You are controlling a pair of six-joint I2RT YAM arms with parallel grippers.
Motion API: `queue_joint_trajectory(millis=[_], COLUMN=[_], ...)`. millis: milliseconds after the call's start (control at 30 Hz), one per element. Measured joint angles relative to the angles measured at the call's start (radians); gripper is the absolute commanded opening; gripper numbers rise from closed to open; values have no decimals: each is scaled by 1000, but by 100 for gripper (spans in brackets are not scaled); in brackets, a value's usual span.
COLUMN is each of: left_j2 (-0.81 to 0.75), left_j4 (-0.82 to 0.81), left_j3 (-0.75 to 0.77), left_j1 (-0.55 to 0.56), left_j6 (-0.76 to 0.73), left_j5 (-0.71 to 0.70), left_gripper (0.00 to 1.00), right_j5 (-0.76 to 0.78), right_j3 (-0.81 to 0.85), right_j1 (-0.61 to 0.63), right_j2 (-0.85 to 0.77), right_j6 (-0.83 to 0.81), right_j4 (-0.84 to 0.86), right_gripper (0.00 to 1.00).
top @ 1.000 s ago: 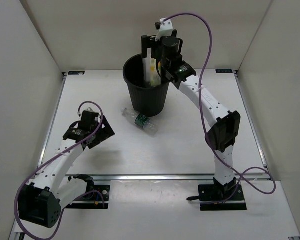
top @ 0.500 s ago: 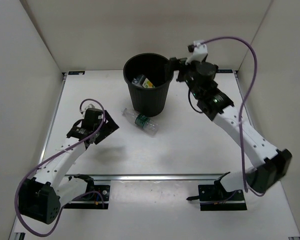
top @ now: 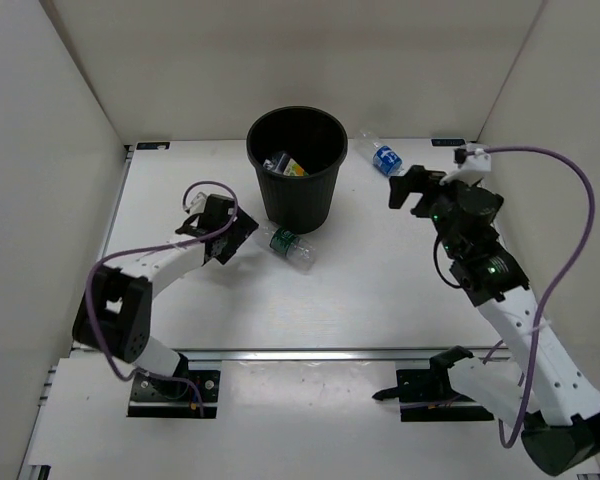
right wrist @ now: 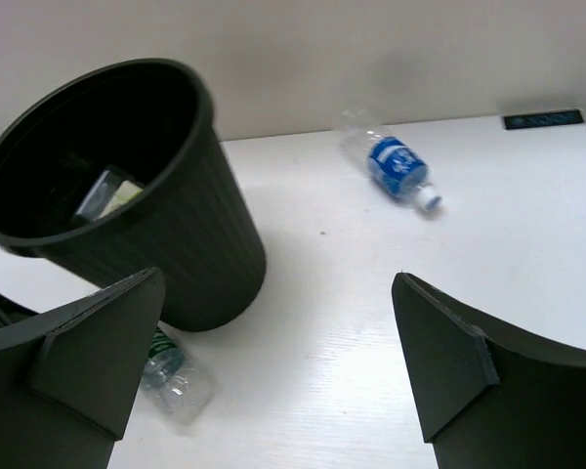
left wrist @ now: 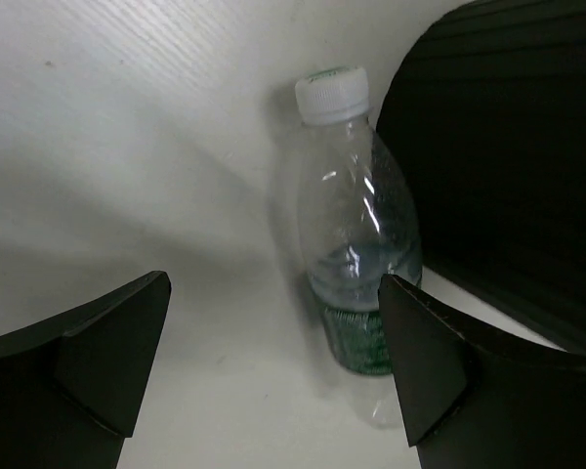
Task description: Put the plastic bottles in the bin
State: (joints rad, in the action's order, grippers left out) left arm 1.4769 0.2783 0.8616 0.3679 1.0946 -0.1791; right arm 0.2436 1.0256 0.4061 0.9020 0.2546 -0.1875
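A clear bottle with a green label (top: pixel 288 246) lies on its side, touching the black bin (top: pixel 300 208). The left claw (left wrist: pixel 273 281) is wide open just beside it, holding nothing. A blue-label bottle (top: pixel 383 156) lies behind, near the wide-open, empty right claw (right wrist: pixel 278 278).

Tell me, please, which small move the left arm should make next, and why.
Probably ease the left gripper forward until its open jaws straddle the clear plastic bottle with the green label. That bottle lies on the table directly ahead of the gripper, beside the foot of the tall black plastic bin, and the gripper holds nothing yet.
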Motion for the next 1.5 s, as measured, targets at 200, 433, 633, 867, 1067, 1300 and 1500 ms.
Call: queue_joint_trajectory(millis=[200, 433, 633, 867, 1067, 1300, 1500], left_j2=[173, 211, 272, 364, 412, 418, 375], left_j4=[-43, -67, -85, -102, -103, -94, -94], left_j3=[92, 102, 141, 220, 274, 275, 220], left_j1=[-3, -39, -42, -30, -24, -24, -27], left_j6=[47, 103, 131, 152, 154, 126, 96], left_j5=[0, -12, -13, -3, 6, 10, 7], left_gripper=[97, 98, 94, 86, 79, 49, 39], right_j5=[-24, -36, -60, -69, -80, -83, -84], right_j3=[-21, -50, -50, -63, -65, -65, -80], right_j1=[-132, -210, -247, -251, -281, -290, -289], right_j2=[-89, -129, -117, -89, -72, -69, -80], right_j6=[42, 58, 64, 68, 73, 83, 87], right_j4=[-84, -126, -127, -126, -126, -126, -124], right_gripper=[99, 99, 99, 99, 99, 99, 99])
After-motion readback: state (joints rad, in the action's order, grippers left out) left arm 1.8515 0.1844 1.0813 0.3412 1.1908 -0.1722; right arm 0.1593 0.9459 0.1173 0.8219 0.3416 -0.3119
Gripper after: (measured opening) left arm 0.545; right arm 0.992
